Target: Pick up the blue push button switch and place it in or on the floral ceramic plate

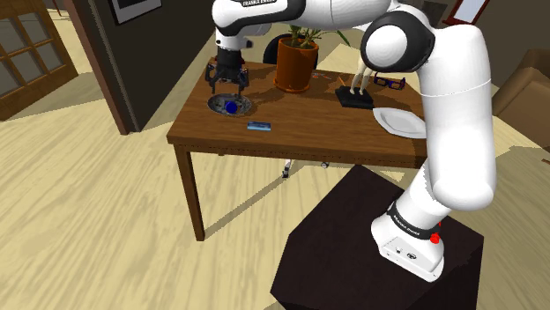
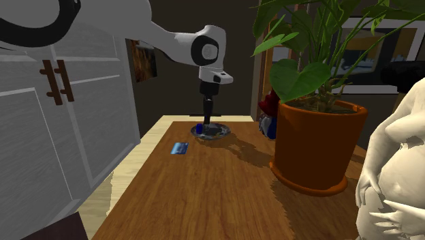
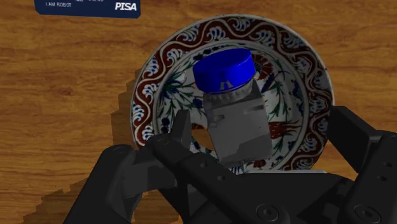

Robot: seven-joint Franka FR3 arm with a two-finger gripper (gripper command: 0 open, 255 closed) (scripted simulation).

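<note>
The push button switch (image 3: 228, 89), with its blue cap and grey body, lies tilted on the floral plate (image 3: 159, 70). The gripper (image 3: 264, 127) hangs just above the plate, its black fingers (image 3: 182, 127) spread wide with the switch between them. One finger seems just clear of the grey body, though that is hard to judge. A blue card (image 3: 89, 6) lies on the wooden bench (image 1: 300, 132) just beside the plate.
</note>
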